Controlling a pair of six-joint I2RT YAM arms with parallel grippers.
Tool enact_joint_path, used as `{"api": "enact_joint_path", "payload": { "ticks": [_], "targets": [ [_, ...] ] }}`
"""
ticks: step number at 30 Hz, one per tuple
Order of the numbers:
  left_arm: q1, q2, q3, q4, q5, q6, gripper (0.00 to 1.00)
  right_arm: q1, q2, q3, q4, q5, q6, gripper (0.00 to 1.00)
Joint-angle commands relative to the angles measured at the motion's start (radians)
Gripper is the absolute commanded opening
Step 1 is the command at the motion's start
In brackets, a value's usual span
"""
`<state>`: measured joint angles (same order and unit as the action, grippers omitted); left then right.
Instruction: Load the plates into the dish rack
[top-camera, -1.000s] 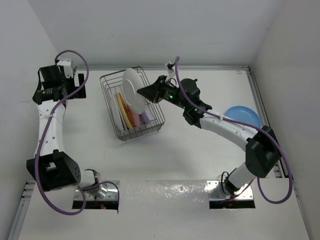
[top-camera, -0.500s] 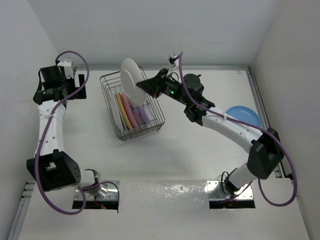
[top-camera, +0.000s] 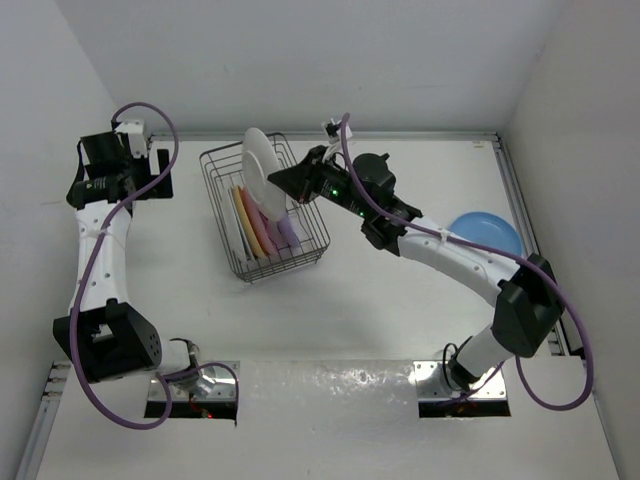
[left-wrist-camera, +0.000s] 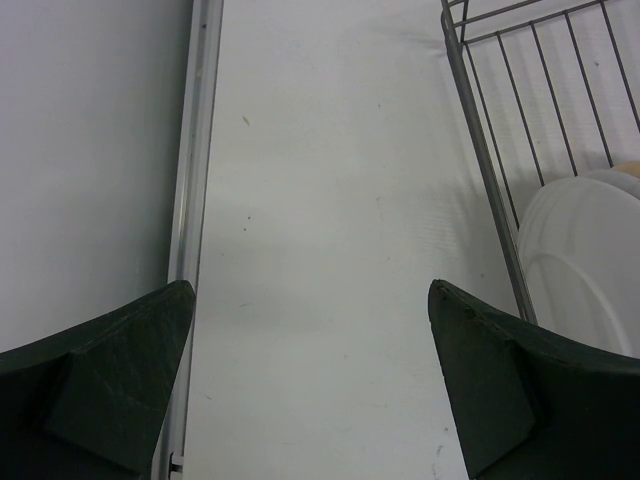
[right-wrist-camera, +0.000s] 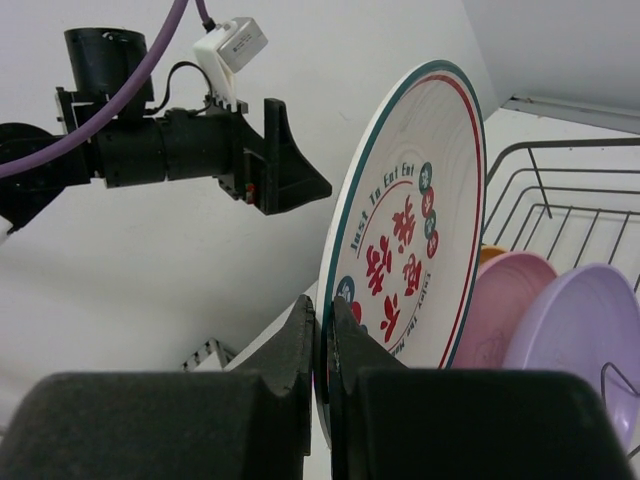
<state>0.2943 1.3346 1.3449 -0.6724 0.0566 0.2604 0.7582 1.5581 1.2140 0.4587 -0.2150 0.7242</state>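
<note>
Standing by the white table (top-camera: 380, 310), I see plain white walls (top-camera: 300, 60) on three sides and a thin metal rail (left-wrist-camera: 195, 150) along the table's left edge. The dish rack (top-camera: 285, 262) sits on the table near the far wall. In it a yellow plate (top-camera: 243, 222), a pink plate (right-wrist-camera: 510, 290) and a purple plate (right-wrist-camera: 580, 320) stand on edge, side by side. The right gripper (right-wrist-camera: 322, 330) is clamped tight on the rim of a white plate (right-wrist-camera: 410, 240) with red print and holds it up on its edge over the far part of the rack. I cannot tell if that plate touches the wires. The left gripper (left-wrist-camera: 310, 300) has its fingers spread wide with nothing in them, over bare table just left of the rack. A blue plate (top-camera: 490, 232) lies flat near the right wall, partly behind the right arm
</note>
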Motion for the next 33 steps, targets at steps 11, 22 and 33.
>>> {"api": "enact_joint_path", "payload": {
  "ticks": [11, 22, 33],
  "targets": [
    [0.002, -0.046, -0.020, 0.040, 0.005, 0.005, 0.99, 0.055, 0.022, -0.004, -0.006, 0.173, -0.077, 0.00],
    [0.002, -0.045, -0.026, 0.045, 0.002, 0.010, 0.99, 0.082, 0.118, -0.010, -0.074, 0.166, -0.104, 0.00],
    [0.002, -0.046, -0.023, 0.043, 0.006, 0.008, 0.99, 0.121, 0.224, -0.001, -0.065, 0.184, -0.214, 0.00]
  ]
}}
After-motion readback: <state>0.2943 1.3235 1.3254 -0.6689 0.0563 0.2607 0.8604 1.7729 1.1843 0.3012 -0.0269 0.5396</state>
